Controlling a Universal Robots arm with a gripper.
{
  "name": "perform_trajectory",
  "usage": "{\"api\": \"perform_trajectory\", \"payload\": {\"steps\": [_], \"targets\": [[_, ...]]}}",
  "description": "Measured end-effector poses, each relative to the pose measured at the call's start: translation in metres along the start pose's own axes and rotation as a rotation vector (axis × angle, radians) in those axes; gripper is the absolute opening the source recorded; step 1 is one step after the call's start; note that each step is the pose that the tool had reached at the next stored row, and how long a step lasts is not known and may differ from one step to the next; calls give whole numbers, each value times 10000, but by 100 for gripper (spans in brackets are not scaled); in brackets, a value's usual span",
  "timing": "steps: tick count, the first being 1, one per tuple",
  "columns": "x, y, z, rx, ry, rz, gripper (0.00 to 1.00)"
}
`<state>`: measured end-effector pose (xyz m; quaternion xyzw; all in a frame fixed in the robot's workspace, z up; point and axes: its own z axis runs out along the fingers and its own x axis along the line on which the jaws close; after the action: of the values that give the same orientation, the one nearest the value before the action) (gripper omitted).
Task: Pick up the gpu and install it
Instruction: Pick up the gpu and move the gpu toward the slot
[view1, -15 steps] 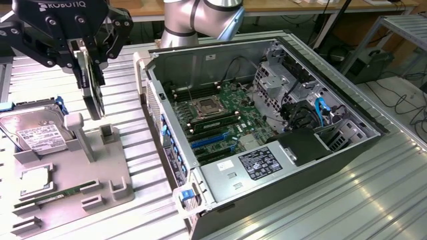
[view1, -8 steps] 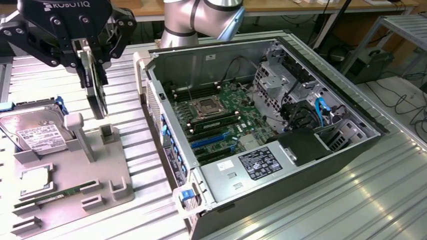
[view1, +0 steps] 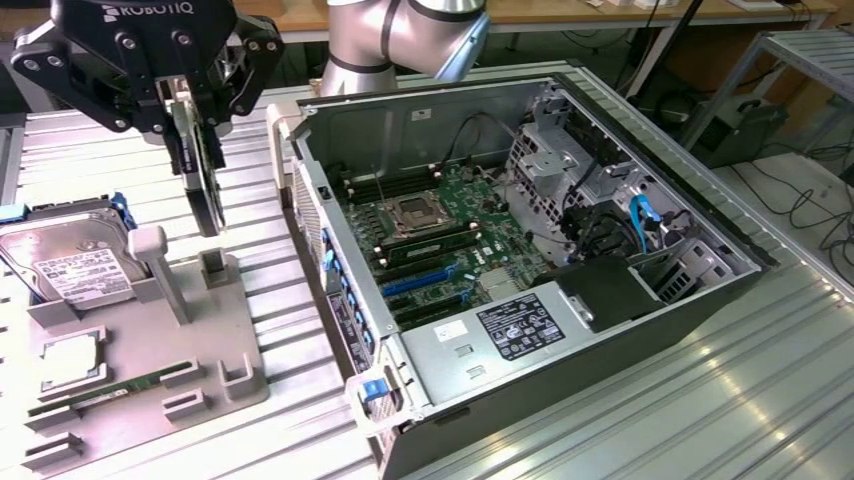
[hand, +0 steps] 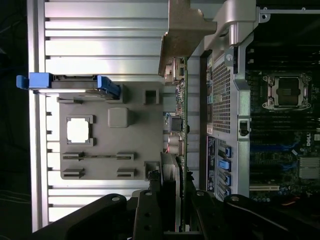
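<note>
In the exterior view, the jaws are pinching the gpu (view1: 203, 178) from both sides near its upper edge, at the exterior view's upper left. The card is hanging upright and edge-on, over the far end of a grey holder (view1: 147, 340) that is lying on the ribbed metal bench (view1: 747, 400). Its lower edge is hanging well above a short post of that holder; the two are not touching. A hard drive (view1: 74, 268) with a white label is standing tilted in the holder at the exterior view's left, and a narrow green memory stick (view1: 110, 393) is lying in a nearer slot. To the exterior view's right, well apart from the card, an open computer case (view1: 667, 300) is lying on its side, showing its motherboard (view1: 441, 235).

In the wrist view, the jaws are closing on the gpu (hand: 182, 125) from either side, and the card is running away from the camera as a thin green strip with its metal end bracket (hand: 186, 30) at the far end. It is lying between the grey holder (hand: 135, 145) and the perforated wall of the computer case (hand: 222, 100), close beside that wall.
</note>
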<state>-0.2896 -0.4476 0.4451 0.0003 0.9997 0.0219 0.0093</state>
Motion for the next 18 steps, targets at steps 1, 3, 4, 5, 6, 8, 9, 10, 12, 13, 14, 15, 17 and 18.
{"api": "perform_trajectory", "payload": {"steps": [1, 3, 4, 5, 6, 8, 9, 10, 12, 13, 14, 15, 17, 18], "targets": [[-8, 0, 0, 0, 0, 0, 27], [-22, 0, 1, 0, 0, 0, 27], [-29, 0, 1, -1, 0, 0, 27], [-36, 0, 1, 0, 0, 0, 27], [-44, 0, 1, 0, -1, 0, 27], [-58, 0, 1, 0, 0, 0, 27], [-66, 0, 1, 0, 0, 0, 27], [-74, 0, 1, 0, 0, 0, 27], [-89, 0, 2, 0, 0, 0, 27], [-96, 0, 2, 0, -1, 0, 27], [-103, 0, 2, 0, 0, 0, 27], [-111, 0, 2, 0, 0, 0, 27], [-126, 0, 3, 0, 0, 0, 27], [-132, 0, 3, 0, 0, 0, 27]]}}
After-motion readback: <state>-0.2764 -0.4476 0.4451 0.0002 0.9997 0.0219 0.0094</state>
